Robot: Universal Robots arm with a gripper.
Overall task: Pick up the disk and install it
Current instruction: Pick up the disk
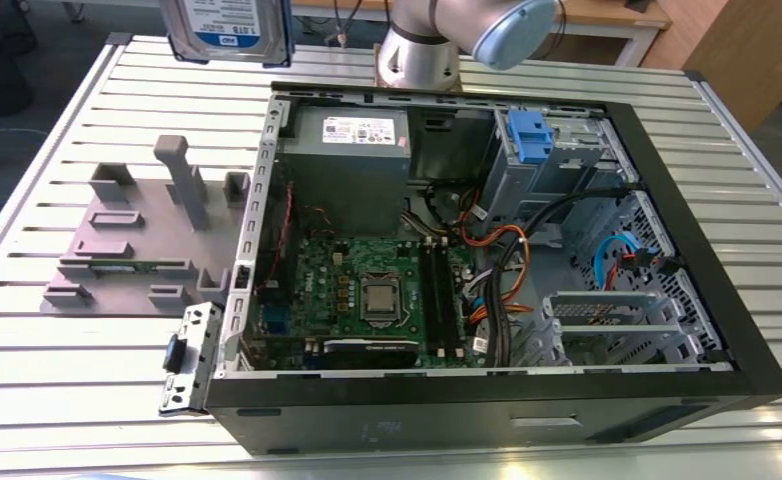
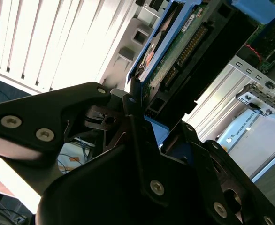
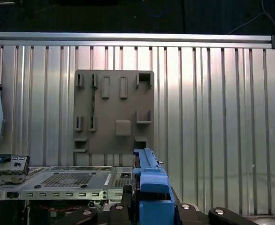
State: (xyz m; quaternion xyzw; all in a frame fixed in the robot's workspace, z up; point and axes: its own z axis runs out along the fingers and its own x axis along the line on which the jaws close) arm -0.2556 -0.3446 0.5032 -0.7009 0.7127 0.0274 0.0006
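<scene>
Exterior view: the disk [image 1: 227,30] is up off the slatted counter [image 1: 71,400], label showing, toward the exterior view's left of the arm [image 1: 451,40]. Open computer case [image 1: 498,250] lies on the counter, with a grey fixture plate [image 1: 131,240] beside it. Second wrist view: my tool [image 2: 156,119] is clenched on the disk's blue-bracketed end, circuit side showing.

My arm [image 1: 425,48] stands just behind the computer case [image 1: 471,410], its blue-capped joint [image 1: 514,30] bent above the case's back edge. My tool [image 3: 151,202] is clamped on the disk [image 3: 151,180], black fingers [image 2: 133,122] pressed against its edges.
</scene>
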